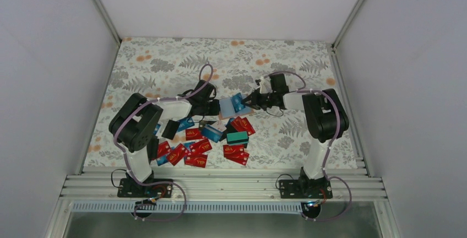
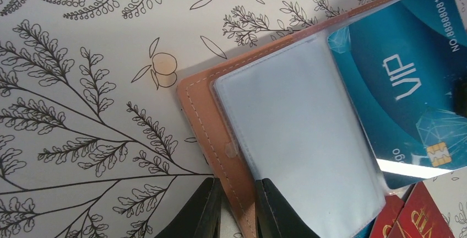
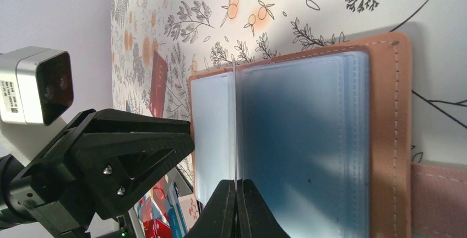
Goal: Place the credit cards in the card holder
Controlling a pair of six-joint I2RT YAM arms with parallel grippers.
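Observation:
The tan card holder (image 1: pixel 226 107) lies open at mid-table, its pale blue-grey clear sleeves up. My left gripper (image 1: pixel 216 107) straddles its tan cover edge (image 2: pixel 205 114), one finger on each side, as the left wrist view (image 2: pixel 238 207) shows. My right gripper (image 1: pixel 247 101) is shut on a blue VIP card (image 2: pixel 407 84) held above a clear sleeve of the holder. In the right wrist view the card shows edge-on (image 3: pixel 235 122) between the closed fingers (image 3: pixel 237 188), over the holder (image 3: pixel 385 139). Several more cards (image 1: pixel 198 147), mostly red, lie nearer the arm bases.
A teal card (image 1: pixel 237 136) and red cards (image 1: pixel 242 125) lie just in front of the holder. Red cards (image 2: pixel 418 218) show under its corner. The left arm's black gripper body (image 3: pixel 126 155) and wrist camera (image 3: pixel 36 86) sit close to my right gripper. White walls enclose the floral table (image 1: pixel 165 61).

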